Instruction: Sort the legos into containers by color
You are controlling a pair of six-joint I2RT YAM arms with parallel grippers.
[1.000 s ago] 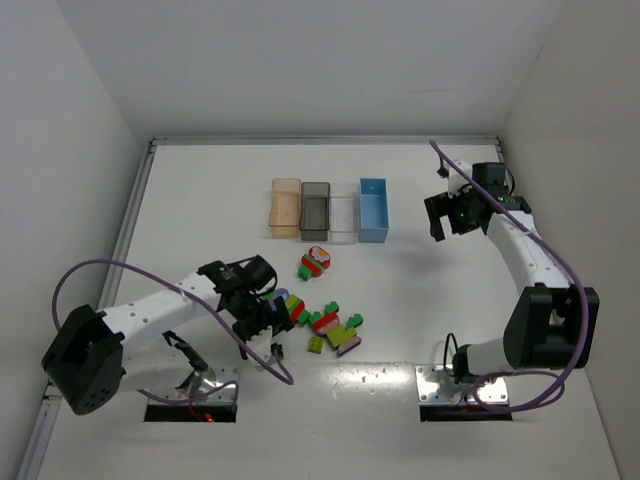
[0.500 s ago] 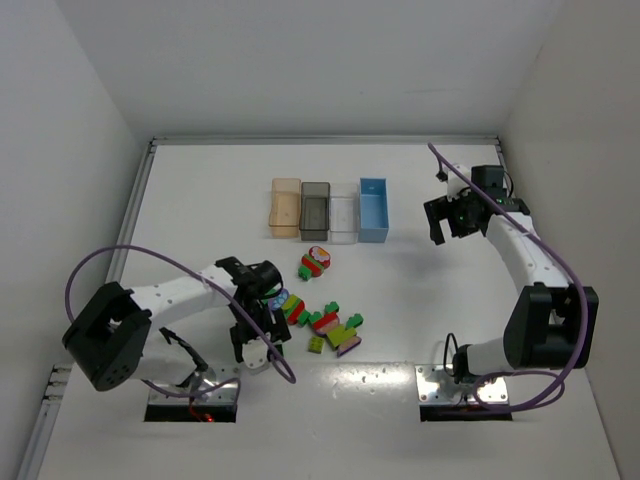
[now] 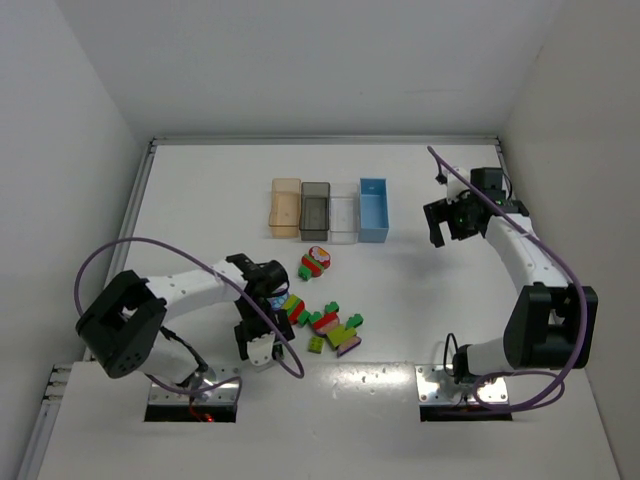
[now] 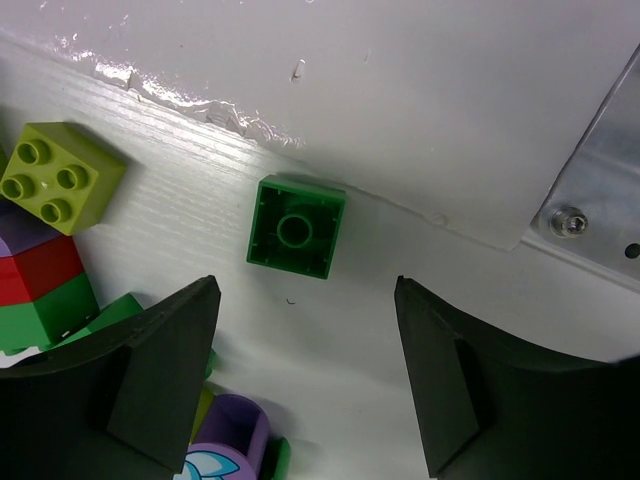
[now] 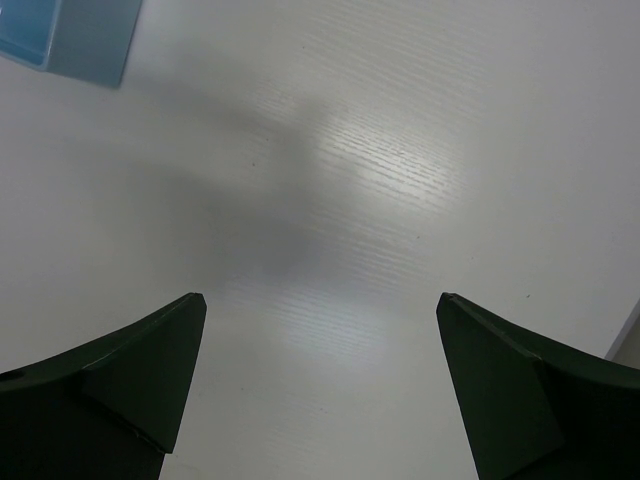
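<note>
The step in hand looks like picking one dark green brick (image 4: pixel 296 226). It lies hollow side up on the bench (image 3: pixel 200 200), just beside the seam (image 4: pixel 180 105) at the near edge, apart from the lime brick (image 4: pixel 62 175) and the mixed cluster (image 3: pixel 335 328).

The left gripper (image 4: pixel 305 290) hangs over it, jaws apart and grasping nothing; the brick is ahead of the fingertips, not between them. I judge the next move is to advance a little, go down and close on two flat sides, then carry the brick to the containers (image 3: pixel 315 209) at the far middle.

Room is tight: the seam and a metal plate (image 4: pixel 590 200) are on one side, the cluster on the other. The right gripper (image 5: pixel 320 300) is released and empty, over bare bench near the blue bin (image 5: pixel 70 35).
</note>
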